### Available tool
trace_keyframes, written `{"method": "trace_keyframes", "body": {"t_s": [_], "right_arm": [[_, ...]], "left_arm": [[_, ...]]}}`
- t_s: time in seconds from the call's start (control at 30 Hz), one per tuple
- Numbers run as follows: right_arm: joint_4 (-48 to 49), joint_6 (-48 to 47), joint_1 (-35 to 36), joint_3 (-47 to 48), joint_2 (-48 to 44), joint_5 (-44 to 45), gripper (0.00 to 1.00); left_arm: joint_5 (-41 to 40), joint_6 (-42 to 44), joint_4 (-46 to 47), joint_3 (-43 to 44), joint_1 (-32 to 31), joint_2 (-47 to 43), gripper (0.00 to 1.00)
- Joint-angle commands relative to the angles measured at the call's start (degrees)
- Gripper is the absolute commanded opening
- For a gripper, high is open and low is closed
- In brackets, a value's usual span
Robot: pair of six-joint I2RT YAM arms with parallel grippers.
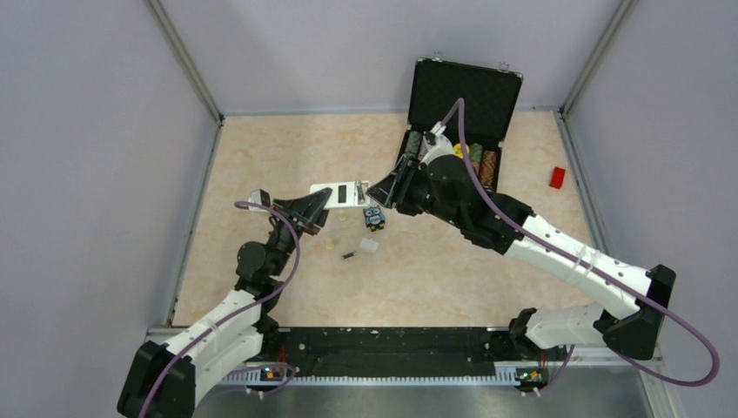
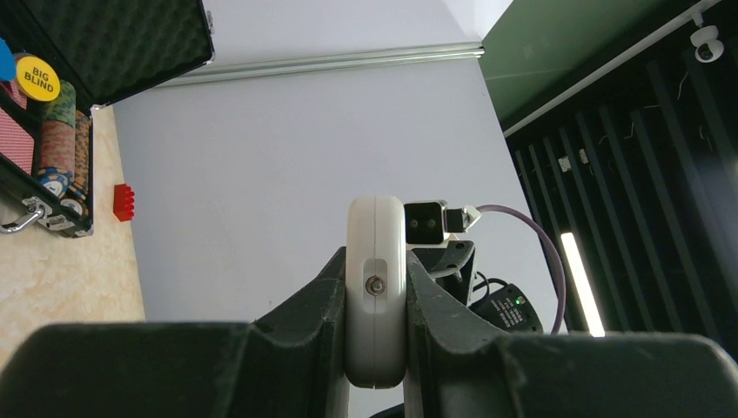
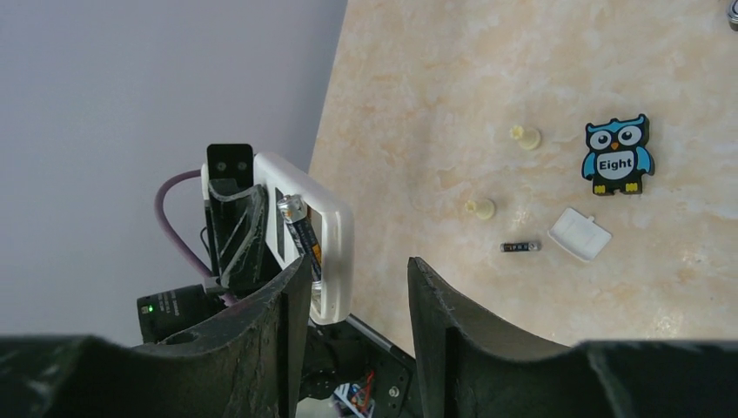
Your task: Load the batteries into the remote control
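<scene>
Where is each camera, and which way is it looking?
Top external: high behind the robot, looking down on the table; left arm and right arm show.
Left wrist: on the left arm, looking sideways at a wall; the left gripper clamps the remote control end-on.
Right wrist: on the right arm, looking down at the table; the open right gripper shows below.
Shared: all three show the remote control; top and right wrist both show the owl toy.

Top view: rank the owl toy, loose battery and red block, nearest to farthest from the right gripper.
1. Owl toy, just below the right gripper in the top view.
2. Loose battery, lower left, on the table.
3. Red block, far right.
</scene>
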Motion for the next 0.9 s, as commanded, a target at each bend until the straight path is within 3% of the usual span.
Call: {"method": "trace_keyframes", "body": {"t_s": [0.0, 0.6, 0.73, 0.87], "right_arm": [[-0.8, -1.7, -0.4, 3.3, 1.5, 0.1, 0.43], [-0.4, -1.6, -0.3, 3.8, 3.3, -2.0, 0.25], [-1.0, 0.4, -0.3, 3.6, 1.7, 0.6, 0.25], [-1.6, 2.1, -0.3, 3.8, -0.4, 3.3, 0.31]], "left_arm": [[0.1, -0.1, 6.2, 0.5, 0.1, -0.1, 0.0], [0.0, 0.0, 6.7, 0.1, 0.1, -0.2, 0.0], [-0.2, 0.0, 6.3, -0.3, 0.1, -0.8, 0.0], [-0.4, 0.2, 5.4, -0.6, 0.1, -1.7, 0.0]]}}
